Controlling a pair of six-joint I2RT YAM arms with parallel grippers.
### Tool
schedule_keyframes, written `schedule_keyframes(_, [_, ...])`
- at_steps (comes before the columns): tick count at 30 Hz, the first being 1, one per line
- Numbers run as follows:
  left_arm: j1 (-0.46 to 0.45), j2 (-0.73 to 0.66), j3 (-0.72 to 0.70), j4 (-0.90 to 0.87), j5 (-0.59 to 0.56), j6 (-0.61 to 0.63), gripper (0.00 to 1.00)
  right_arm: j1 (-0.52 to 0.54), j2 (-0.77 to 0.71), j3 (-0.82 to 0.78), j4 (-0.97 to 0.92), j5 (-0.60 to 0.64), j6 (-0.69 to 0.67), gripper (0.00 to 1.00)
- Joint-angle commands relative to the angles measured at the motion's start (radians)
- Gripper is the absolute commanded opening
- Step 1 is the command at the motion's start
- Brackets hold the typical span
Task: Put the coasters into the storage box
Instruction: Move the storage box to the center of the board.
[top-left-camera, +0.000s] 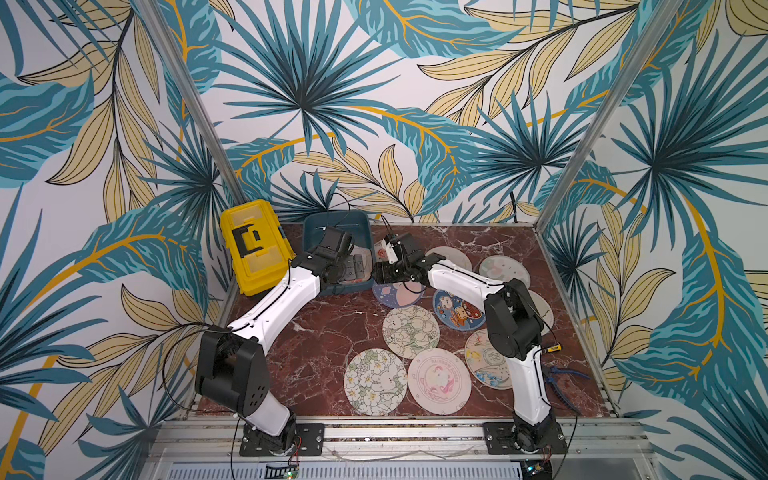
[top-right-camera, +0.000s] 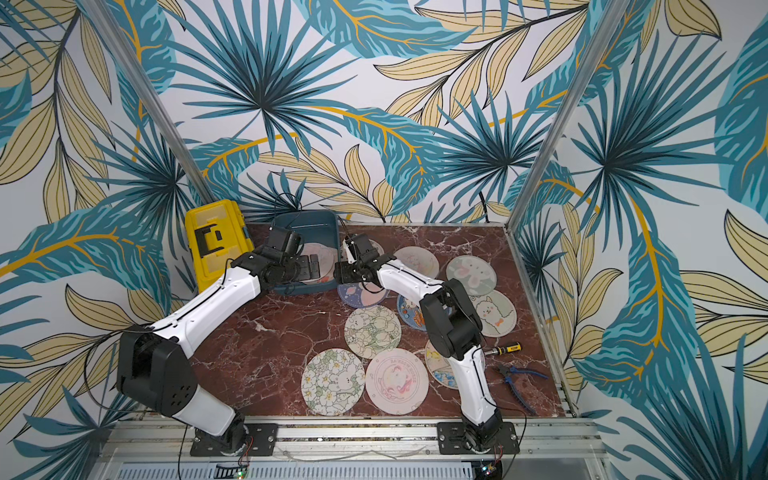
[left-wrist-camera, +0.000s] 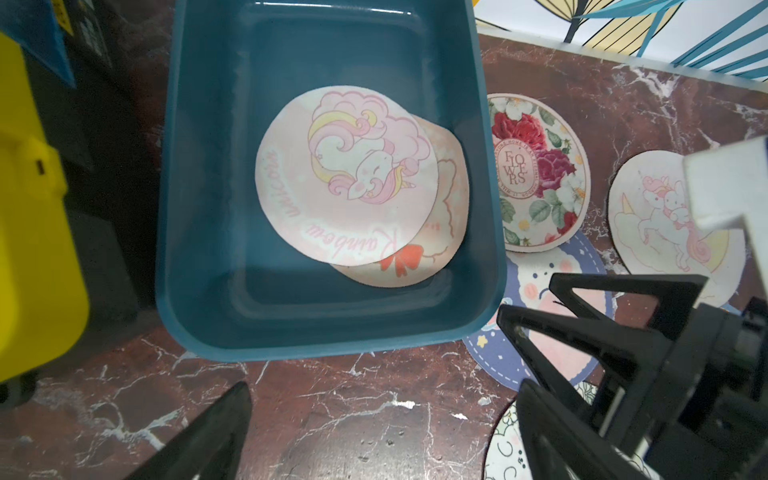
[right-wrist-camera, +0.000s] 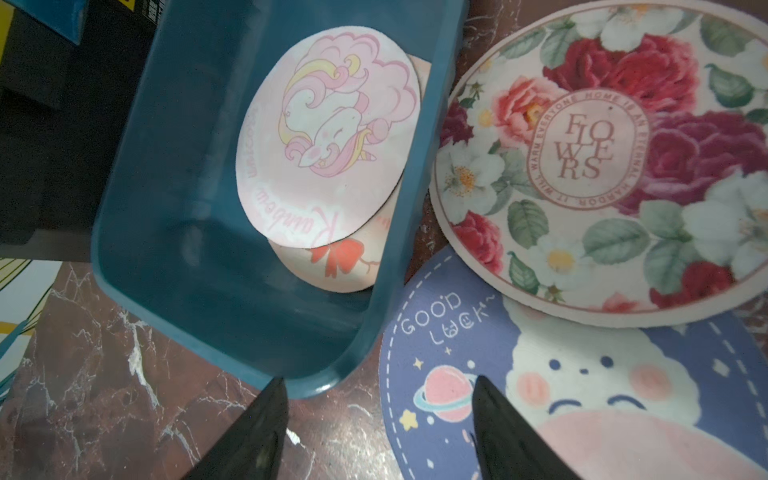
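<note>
The dark teal storage box (top-left-camera: 337, 219) stands at the back of the table. Two coasters lie in it: a pink unicorn coaster (left-wrist-camera: 345, 174) over a red-bow one (left-wrist-camera: 440, 237). My left gripper (left-wrist-camera: 382, 415) hangs open and empty by the box's near end. My right gripper (right-wrist-camera: 379, 401) is open just beside the box's near right corner, with its jaws astride the edge of the blue "Good luck" coaster (right-wrist-camera: 582, 395). A rose "Flowers" coaster (right-wrist-camera: 602, 158) overlaps that one. Several more coasters, such as a floral one (top-left-camera: 410, 331), lie spread over the right half.
A yellow toolbox (top-left-camera: 255, 245) lies left of the box, close to my left arm. A screwdriver (top-right-camera: 505, 348) and blue pliers (top-right-camera: 517, 376) lie at the front right near the right arm's base. Patterned walls close in three sides.
</note>
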Motion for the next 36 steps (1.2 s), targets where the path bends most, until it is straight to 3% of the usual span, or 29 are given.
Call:
schedule_keyframes(1, [0.0,-0.051,-0.038,0.017,-0.034,-0.012,1.0,0.006,0.036,0.014,0.044,-0.013,0.045,0.68])
schedule_keyframes(10, [0.007,-0.093,-0.058,0.017,-0.052,-0.014,1.0,0.007,0.111,0.082,0.091,-0.048,0.078,0.54])
schedule_keyframes(21, [0.015,-0.11,-0.082,0.019,-0.059,-0.019,1.0,0.009,0.117,0.09,0.096,-0.075,0.08,0.27])
schedule_keyframes(36, [0.022,-0.115,-0.089,0.019,-0.089,-0.022,1.0,0.009,0.068,0.023,0.087,-0.135,0.053,0.1])
